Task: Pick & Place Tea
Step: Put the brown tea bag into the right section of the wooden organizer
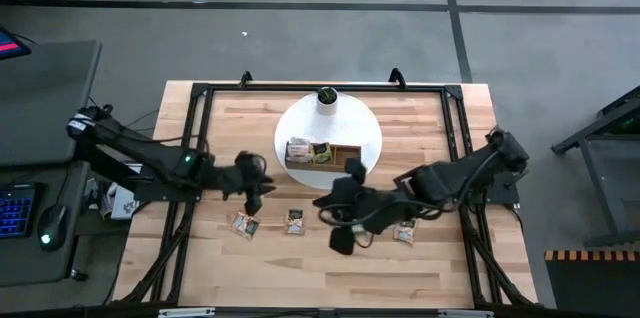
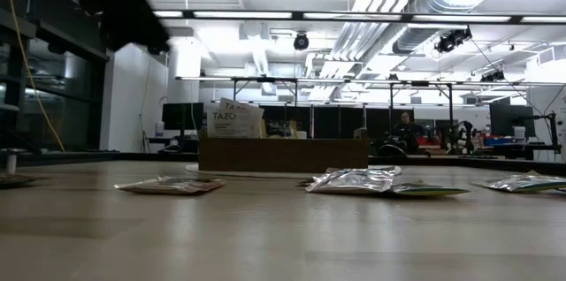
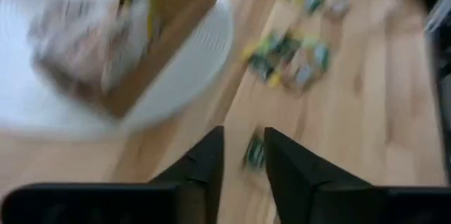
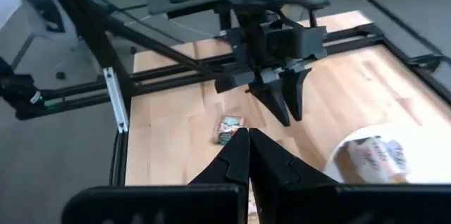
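The left claw (image 1: pixel 252 186) hangs above the table (image 1: pixel 430 268), w/ its two fingers spread a little; between them, in the left wrist view, a green sachet (image 3: pixel 254 153) shows, so it lies almost straight under the claw or just ahead of it. In the high view this seems to be the sachet (image 1: pixel 244 224) between the two arms, apart from the left claw, not touched. Its long axis I cannot tell; it is too small and blurred.

The right claw (image 4: pixel 248 146) has its fingers pressed together and holds nothing that I can see. It sits near the middle of the table, beside the wooden tray (image 1: pixel 345 151) on the white round plate (image 1: pixel 370 128). Another sachet (image 1: pixel 294 221) lies just toward the table's front edge from the left claw, and one more (image 1: pixel 404 232) lies under the right arm.

Judgement: the left arm is nearer to the first sachet, but the coming move is a draw back to the left side.
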{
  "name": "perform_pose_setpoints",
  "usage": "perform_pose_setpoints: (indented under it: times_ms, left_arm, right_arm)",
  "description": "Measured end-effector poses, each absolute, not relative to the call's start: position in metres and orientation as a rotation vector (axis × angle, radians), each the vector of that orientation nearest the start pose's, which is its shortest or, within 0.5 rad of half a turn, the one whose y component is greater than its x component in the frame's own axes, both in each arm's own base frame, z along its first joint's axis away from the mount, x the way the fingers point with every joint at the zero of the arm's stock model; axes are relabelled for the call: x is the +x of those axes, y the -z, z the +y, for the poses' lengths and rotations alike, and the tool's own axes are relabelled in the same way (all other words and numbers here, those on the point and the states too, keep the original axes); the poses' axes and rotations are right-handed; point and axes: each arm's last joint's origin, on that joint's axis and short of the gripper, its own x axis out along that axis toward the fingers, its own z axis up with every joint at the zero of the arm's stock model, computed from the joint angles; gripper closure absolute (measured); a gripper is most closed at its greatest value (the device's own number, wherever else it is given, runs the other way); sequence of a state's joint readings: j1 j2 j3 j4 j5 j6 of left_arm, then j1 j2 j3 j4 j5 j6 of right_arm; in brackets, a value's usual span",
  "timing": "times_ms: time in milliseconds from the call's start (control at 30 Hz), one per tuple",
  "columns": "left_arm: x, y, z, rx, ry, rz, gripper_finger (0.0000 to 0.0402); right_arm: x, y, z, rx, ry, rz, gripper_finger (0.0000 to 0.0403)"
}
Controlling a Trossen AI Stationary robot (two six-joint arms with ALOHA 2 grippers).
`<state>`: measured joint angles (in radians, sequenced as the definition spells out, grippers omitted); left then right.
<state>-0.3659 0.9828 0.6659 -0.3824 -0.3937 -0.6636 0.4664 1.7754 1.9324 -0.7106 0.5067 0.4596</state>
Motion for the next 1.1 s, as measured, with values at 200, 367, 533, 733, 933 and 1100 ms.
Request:
perform_pose_setpoints:
  times_ms: [200,367,533,733,933,1100]
  left_arm:
    - [0.156,-0.229,-0.081,-0.418,-0.285,0.77,0.0394]
    - [0.137,-0.223,-0.095,-0.466,-0.329,0.824,0.0399]
    - [0.119,-0.218,-0.108,-0.503,-0.339,0.877,0.04]
    - [0.103,-0.21,-0.119,-0.544,-0.381,0.928,0.0401]
    - [0.102,-0.184,-0.131,-0.693,-0.371,0.916,0.0401]
    - [0.1,-0.165,-0.129,-0.755,-0.467,0.942,0.0401]
  right_arm:
    - [0.384,-0.388,0.165,0.229,0.052,0.465,0.0402]
    - [0.404,-0.369,0.166,0.253,0.021,0.482,0.0402]
    - [0.418,-0.357,0.166,0.283,0.012,0.476,0.0403]
    - [0.427,-0.35,0.164,0.3,0.028,0.461,0.0402]
    - [0.433,-0.342,0.162,0.317,0.047,0.472,0.0403]
    - [0.436,-0.336,0.164,0.318,0.051,0.477,0.0403]
